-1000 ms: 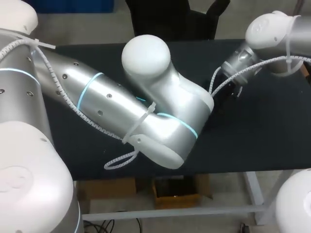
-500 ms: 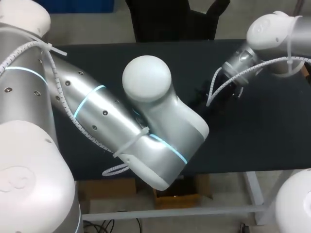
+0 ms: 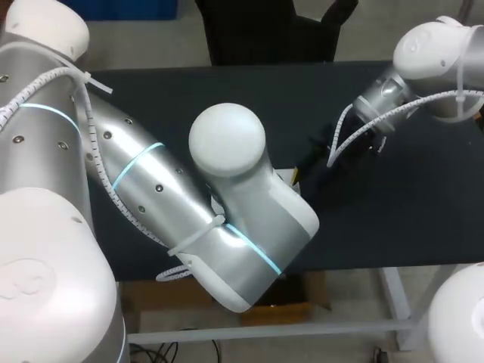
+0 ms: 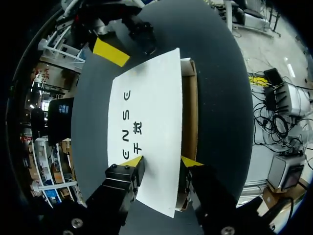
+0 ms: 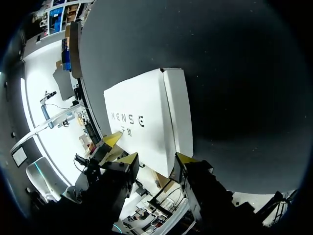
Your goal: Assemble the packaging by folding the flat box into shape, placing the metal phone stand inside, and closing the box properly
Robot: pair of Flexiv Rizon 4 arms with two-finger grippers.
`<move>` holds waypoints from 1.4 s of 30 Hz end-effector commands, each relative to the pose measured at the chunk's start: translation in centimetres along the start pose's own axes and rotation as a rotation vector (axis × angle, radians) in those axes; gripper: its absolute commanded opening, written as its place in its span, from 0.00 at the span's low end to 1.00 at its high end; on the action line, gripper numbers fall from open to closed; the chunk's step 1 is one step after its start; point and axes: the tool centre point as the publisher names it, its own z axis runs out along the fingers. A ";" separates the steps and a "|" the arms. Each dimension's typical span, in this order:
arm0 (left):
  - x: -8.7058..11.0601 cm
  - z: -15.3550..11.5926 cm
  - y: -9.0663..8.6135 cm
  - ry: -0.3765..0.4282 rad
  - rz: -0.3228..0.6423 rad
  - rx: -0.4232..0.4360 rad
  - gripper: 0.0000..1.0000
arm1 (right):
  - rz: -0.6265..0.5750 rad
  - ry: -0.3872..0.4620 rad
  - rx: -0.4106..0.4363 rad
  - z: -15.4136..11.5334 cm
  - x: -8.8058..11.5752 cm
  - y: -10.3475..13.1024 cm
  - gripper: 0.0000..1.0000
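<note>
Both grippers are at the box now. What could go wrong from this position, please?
1. The box shows its brown inner wall along one side, so the lid may not be fully seated. Pressing it down now could crease it.
2. The left gripper and the right gripper are at opposite ends of the box. Uneven pushes might buckle it or slide it across the table.

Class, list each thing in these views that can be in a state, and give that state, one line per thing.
box: folded into shape, white lid lying down, brown inner wall showing along one side; whether it is fully shut cannot be told.
left gripper: open, tips over one end of the box.
right gripper: open, at the box's other end.
</note>
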 end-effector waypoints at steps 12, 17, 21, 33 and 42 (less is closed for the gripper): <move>0.4 -0.3 -0.2 -0.015 0.004 -0.002 0.69 | -0.050 -0.015 -0.056 -0.2 0.6 -2.5 0.00; 0.5 -0.2 -0.3 -0.013 0.005 -0.002 0.61 | -0.066 -0.033 -0.052 0.4 1.0 -2.7 0.00; 0.5 -0.1 -0.4 -0.011 0.004 -0.002 0.49 | -0.076 -0.044 -0.051 0.6 1.4 -2.8 0.00; 0.5 -0.2 -0.3 -0.014 0.006 -0.001 0.49 | -0.081 -0.061 -0.052 1.0 1.3 -2.9 0.00; 0.6 -0.3 -0.3 -0.017 0.009 -0.001 0.49 | -0.078 -0.066 -0.032 2.0 0.7 -2.5 0.00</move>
